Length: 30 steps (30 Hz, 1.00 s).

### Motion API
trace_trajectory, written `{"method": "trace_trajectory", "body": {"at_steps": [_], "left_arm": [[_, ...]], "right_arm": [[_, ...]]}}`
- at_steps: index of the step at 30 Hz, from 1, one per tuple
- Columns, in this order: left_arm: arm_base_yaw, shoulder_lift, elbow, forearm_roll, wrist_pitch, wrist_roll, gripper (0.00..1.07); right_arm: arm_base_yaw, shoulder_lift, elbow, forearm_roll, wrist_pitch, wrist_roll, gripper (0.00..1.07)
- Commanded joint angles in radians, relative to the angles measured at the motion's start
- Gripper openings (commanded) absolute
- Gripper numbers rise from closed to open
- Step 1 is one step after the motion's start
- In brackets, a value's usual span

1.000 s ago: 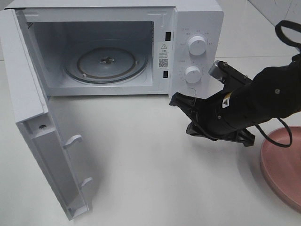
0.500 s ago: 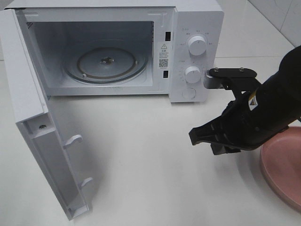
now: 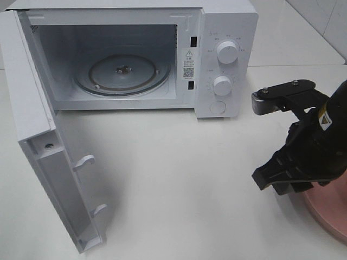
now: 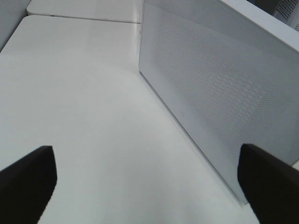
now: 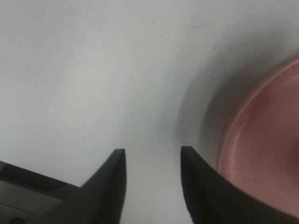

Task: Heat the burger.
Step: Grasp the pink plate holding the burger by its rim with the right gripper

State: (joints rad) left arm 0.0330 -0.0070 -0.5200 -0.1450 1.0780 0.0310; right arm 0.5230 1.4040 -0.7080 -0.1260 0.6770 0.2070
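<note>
The microwave (image 3: 217, 32) stands with its door (image 3: 49, 162) swung fully open, and the glass turntable (image 3: 122, 73) inside is bare, so the opening step looks done while the loading, shutting and dial-setting are all left. The burger does not show in any view: it is not in the oven and not on the open worktop (image 3: 179, 162). It may sit on the pink plate (image 3: 331, 216), though I cannot confirm that, since only a sliver of the plate shows at the frame edge of the high view, partly behind the right arm. The right gripper (image 5: 153, 156) hangs low over the worktop just beside the plate's rim, its jaws partway apart with nothing between them; the wrist view shows only the plate's near rim and some bare pink surface. The left gripper (image 4: 145, 154) has its jaws spread wide and empty, and is out of the high view altogether. It faces a white perforated panel, probably the outer face of the open door, but the view is too close to be sure.
</note>
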Motion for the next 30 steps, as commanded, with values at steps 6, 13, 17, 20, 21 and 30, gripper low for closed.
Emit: {"method": "trace_trajectory", "body": {"at_steps": [6,13,17,20,21,30], "left_arm": [[-0.002,-0.013,0.004,-0.004,-0.011,-0.002,0.98],[-0.002,-0.013,0.004,-0.004,-0.011,-0.002,0.98],[-0.002,-0.013,0.004,-0.004,-0.011,-0.002,0.98],[-0.002,-0.013,0.004,-0.004,-0.011,-0.002,0.98],[-0.002,-0.013,0.004,-0.004,-0.011,-0.002,0.98],[-0.002,-0.013,0.004,-0.004,-0.011,-0.002,0.98]], "right_arm": [[-0.082,-0.031,-0.004,-0.071,0.024,-0.021,0.91],[-0.161,-0.031,-0.002,-0.074,0.078,-0.035,0.93],[-0.201,-0.031,-0.002,-0.074,0.093,-0.055,0.92],[-0.243,-0.03,-0.002,-0.07,0.094,-0.066,0.9],[-0.243,-0.03,-0.002,-0.07,0.094,-0.066,0.9],[-0.279,0.018,-0.002,-0.041,0.047,-0.064,0.88]]}}
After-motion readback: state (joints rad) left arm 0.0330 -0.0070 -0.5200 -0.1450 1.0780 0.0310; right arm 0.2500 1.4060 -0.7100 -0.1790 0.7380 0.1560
